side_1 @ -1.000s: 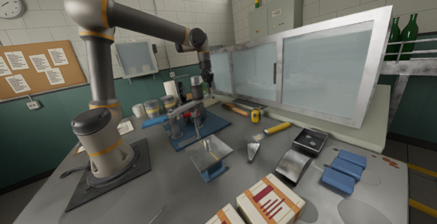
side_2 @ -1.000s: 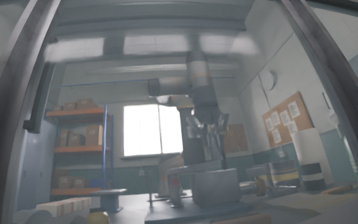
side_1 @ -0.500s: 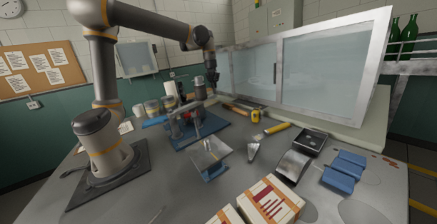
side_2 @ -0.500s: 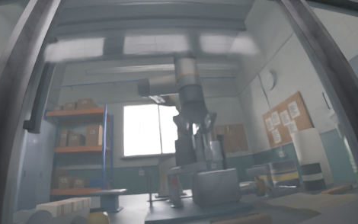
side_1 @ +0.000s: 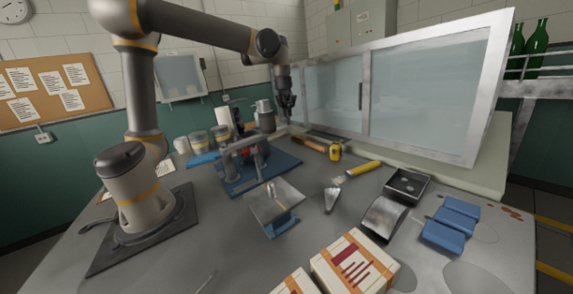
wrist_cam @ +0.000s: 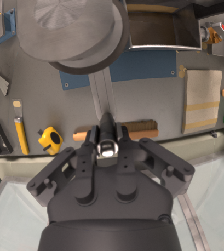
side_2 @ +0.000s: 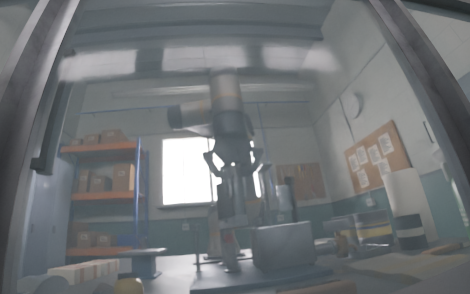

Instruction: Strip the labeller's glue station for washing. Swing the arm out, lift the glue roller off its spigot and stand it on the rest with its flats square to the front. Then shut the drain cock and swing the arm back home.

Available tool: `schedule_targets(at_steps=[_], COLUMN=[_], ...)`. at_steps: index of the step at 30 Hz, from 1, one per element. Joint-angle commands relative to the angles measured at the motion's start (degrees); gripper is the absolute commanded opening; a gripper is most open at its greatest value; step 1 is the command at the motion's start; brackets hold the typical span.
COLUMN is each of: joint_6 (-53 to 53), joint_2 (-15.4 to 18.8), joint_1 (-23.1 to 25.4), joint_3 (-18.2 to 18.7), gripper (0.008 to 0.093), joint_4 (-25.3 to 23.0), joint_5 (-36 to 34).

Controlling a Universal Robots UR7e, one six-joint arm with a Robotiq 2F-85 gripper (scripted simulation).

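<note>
The glue roller (wrist_cam: 68, 33) (side_1: 265, 114), a grey cylinder with a dark lower rim, sits at the inner end of the flat grey swing arm (wrist_cam: 102, 94), whose outer end carries a dark upright handle knob (wrist_cam: 107, 134). That handle knob is gripped in my closed gripper (wrist_cam: 106, 137) (side_1: 285, 107), at the back of the bench by the glazed guard. The rest (side_1: 274, 199), a tilted metal plate with a peg on a blue base, stands toward the bench's front. The drain cock (wrist_cam: 221, 30) with its red lever sits beside the open glue tray (wrist_cam: 161, 27).
A dark tray (side_1: 406, 185) lies right of the rest. A brush (wrist_cam: 117, 131), yellow tape measure (wrist_cam: 50, 139), yellow knife (wrist_cam: 20, 127) and folded cloth (wrist_cam: 202, 100) lie around the station. The glazed guard (side_1: 398, 93) walls the bench's far side. Cartons (side_1: 353, 264) fill the front.
</note>
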Motion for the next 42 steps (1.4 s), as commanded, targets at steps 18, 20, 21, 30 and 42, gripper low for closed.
schedule_targets(at_steps=[18,20,21,30,42], joint_6=[-5.77,-6.41,-6.72,-9.48,-12.86], joint_2=[-0.28,-0.34,-0.38,-0.78,-1.48], joint_1=[-5.84,-6.47,-6.79,-9.54,-12.92], joint_3=[0.28,0.37,0.42,0.93,1.81], gripper=[0.008,0.008,0.008,0.008,0.008], joint_4=[-0.12,-0.14,-0.15,-0.26,-0.45], joint_5=[-0.1,-0.1,-0.1,-0.1,-0.1])
